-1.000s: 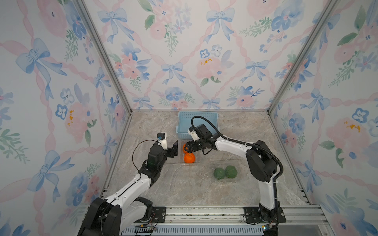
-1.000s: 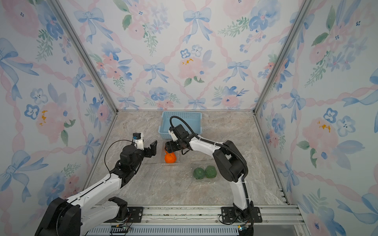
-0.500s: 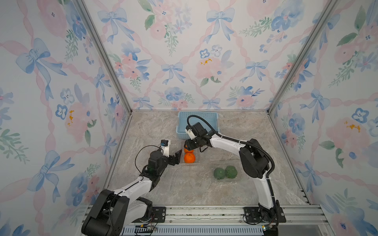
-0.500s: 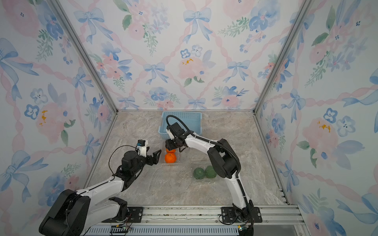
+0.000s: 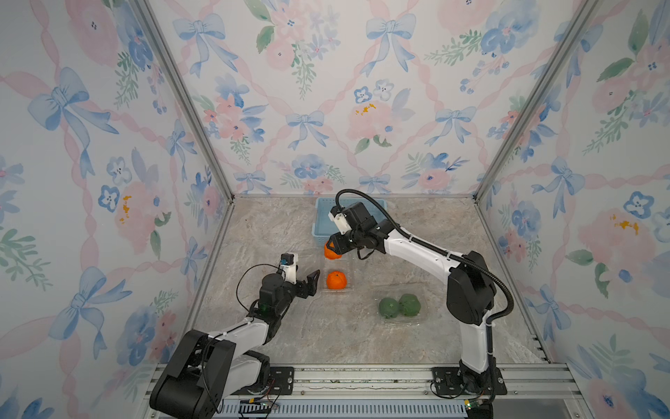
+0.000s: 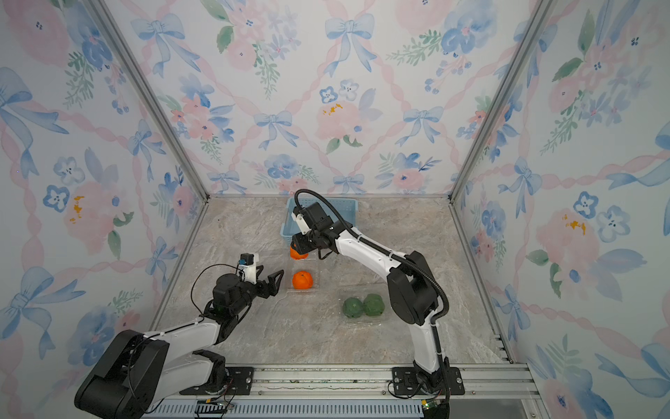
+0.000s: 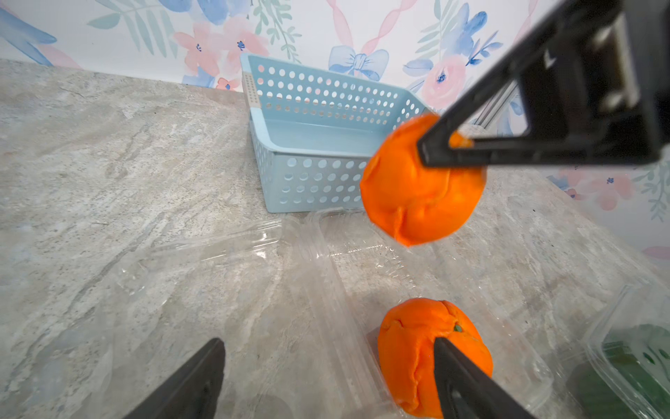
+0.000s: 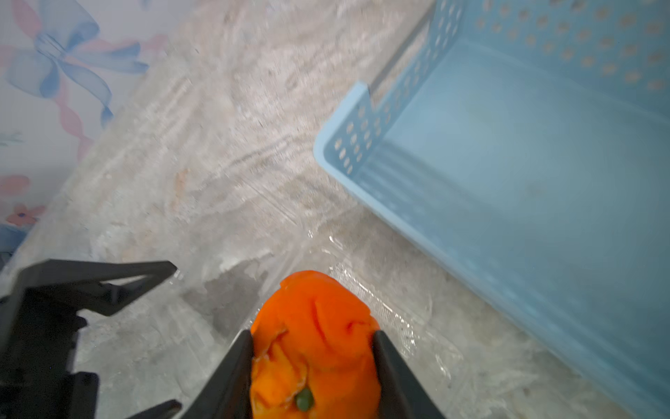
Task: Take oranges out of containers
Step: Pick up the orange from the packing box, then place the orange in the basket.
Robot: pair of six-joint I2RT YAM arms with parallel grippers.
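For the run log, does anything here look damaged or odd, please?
The bright orange round fruit pinched in the right end effector looks crumpled, its skin deeply creased. The second orange fruit, in the clear plastic tray, is creased too.

I work in a robot test booth, a lab rig dressed up homely: bow-and-flower wallpaper (image 5: 326,90) covers the walls between aluminium posts (image 5: 181,98), the tabletop (image 5: 344,337) is marble-look, and my arm bases (image 5: 467,381) bolt onto a slotted metal rail (image 5: 362,377).
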